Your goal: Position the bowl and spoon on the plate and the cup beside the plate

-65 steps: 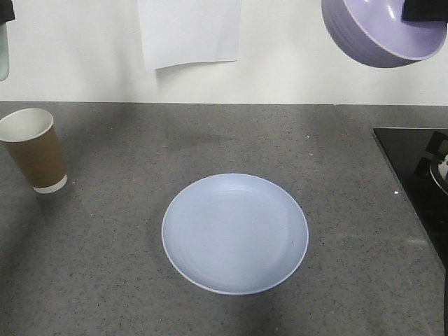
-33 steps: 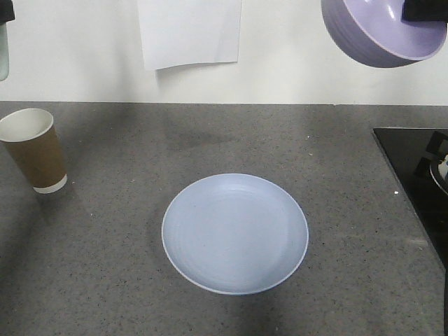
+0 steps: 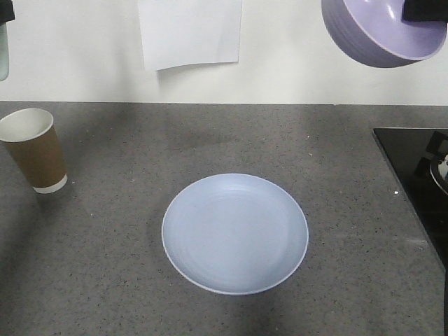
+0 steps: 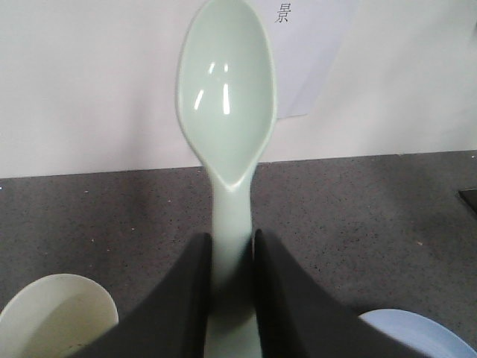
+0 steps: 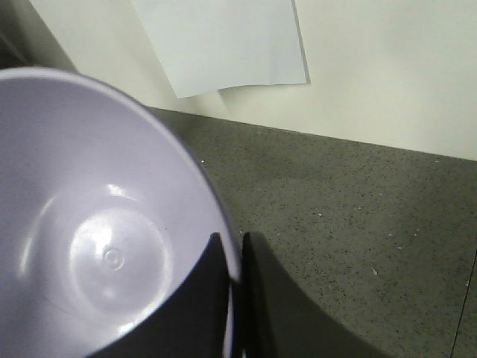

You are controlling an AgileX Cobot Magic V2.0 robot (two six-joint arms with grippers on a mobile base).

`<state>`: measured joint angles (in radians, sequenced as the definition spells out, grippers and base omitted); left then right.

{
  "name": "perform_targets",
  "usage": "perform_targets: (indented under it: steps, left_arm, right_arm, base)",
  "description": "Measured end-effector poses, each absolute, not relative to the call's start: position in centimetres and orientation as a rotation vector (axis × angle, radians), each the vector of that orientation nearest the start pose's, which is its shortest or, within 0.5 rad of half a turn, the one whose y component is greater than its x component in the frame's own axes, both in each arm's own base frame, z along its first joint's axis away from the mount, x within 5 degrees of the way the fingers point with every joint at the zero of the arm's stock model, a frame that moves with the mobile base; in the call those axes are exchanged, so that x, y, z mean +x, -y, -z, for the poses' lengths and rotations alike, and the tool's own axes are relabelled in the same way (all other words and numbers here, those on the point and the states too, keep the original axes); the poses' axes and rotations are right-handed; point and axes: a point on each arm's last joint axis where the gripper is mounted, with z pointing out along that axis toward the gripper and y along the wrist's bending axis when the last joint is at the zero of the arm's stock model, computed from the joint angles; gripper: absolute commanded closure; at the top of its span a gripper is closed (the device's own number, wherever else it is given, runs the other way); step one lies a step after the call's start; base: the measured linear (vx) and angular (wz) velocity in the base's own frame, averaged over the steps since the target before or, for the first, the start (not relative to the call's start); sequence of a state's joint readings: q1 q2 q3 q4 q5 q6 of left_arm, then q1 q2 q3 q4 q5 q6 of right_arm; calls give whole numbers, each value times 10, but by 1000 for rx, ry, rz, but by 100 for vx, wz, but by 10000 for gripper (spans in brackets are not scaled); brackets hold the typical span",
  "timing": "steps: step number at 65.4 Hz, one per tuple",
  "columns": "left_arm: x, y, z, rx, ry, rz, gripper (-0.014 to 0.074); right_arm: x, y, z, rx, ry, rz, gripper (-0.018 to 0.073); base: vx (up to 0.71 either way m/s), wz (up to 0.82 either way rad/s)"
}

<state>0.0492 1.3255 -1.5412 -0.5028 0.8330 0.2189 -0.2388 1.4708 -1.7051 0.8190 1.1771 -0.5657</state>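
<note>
Nothing has shifted since the earlier frames: bowl, plate and cup sit in the same spots of the front view.

Right jaws (image 5: pixel 232 298) are clenched on the bowl (image 5: pixel 97 224), one dark finger inside the wall and one outside, pinching the thin rim between them. That bowl is lavender, smooth and matte with soft highlights on its round floor; in the front view it hangs tilted, high at the upper right, well above the bench (image 3: pixel 105 266), its outer wall faintly ribbed.

Left jaws (image 4: pixel 232 298) grasp the spoon (image 4: pixel 227 104) by its handle, the two black fingers nearly together with only the handle between them. This spoon is pale mint plastic, glossy, its oval scoop pointing up and away toward the white wall.

On the speckled grey stone bench lies the plate (image 3: pixel 234 233), round, flat, pale blue with faint concentric rings. Well apart from it, at the left edge, stands the cup (image 3: pixel 33 150), brown paper, white inside, white band at its base. A black glass hob (image 3: pixel 416 175) sits at the right.
</note>
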Motion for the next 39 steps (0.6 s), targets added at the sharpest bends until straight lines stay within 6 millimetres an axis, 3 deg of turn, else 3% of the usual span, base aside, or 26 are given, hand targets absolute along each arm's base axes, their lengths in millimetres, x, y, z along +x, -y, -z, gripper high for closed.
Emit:
perform_targets:
  steps: [39]
  left_arm:
    - [279, 19, -464, 43, -2028, 425, 602]
  right_arm:
    - [299, 10, -464, -310, -2101, -594, 564]
  base:
    - [0, 0]
